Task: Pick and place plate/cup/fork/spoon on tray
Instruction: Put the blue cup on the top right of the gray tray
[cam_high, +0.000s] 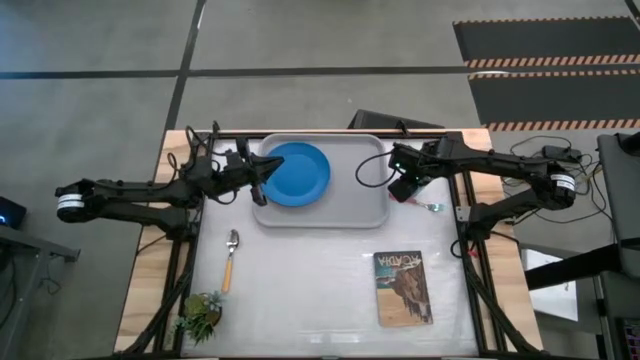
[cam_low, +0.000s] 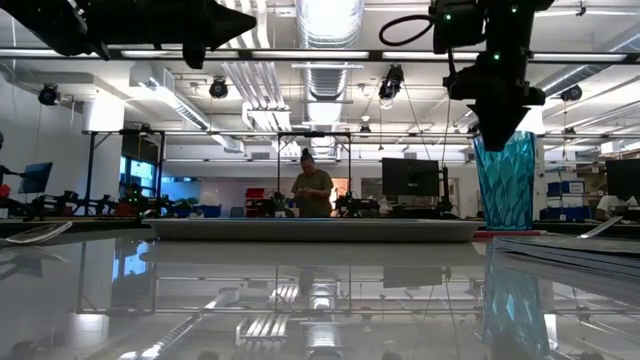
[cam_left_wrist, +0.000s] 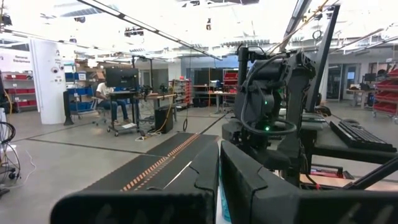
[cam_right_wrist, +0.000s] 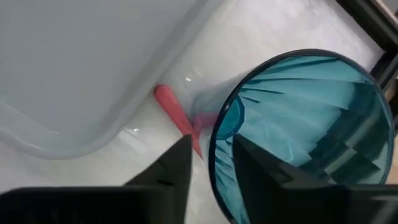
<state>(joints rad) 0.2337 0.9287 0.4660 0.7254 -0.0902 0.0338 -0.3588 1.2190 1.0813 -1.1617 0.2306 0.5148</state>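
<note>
The blue plate (cam_high: 296, 173) lies on the left part of the grey tray (cam_high: 350, 205). The teal cup (cam_right_wrist: 305, 124) stands upright on the table just right of the tray, also visible in the low view (cam_low: 505, 180). My right gripper (cam_right_wrist: 214, 146) points down at it, open. One finger stands outside the cup's wall and one inside, with a gap on each side. The pink-handled fork (cam_right_wrist: 177, 115) lies on the table between tray and cup. The spoon (cam_high: 231, 258) lies at the front left. My left gripper (cam_high: 262, 170) hangs shut above the tray's left rim.
A brown book (cam_high: 403, 287) lies at the front right of the table. A small plant (cam_high: 200, 315) stands at the front left corner. The right half of the tray is bare. A person stands in the room far behind the table.
</note>
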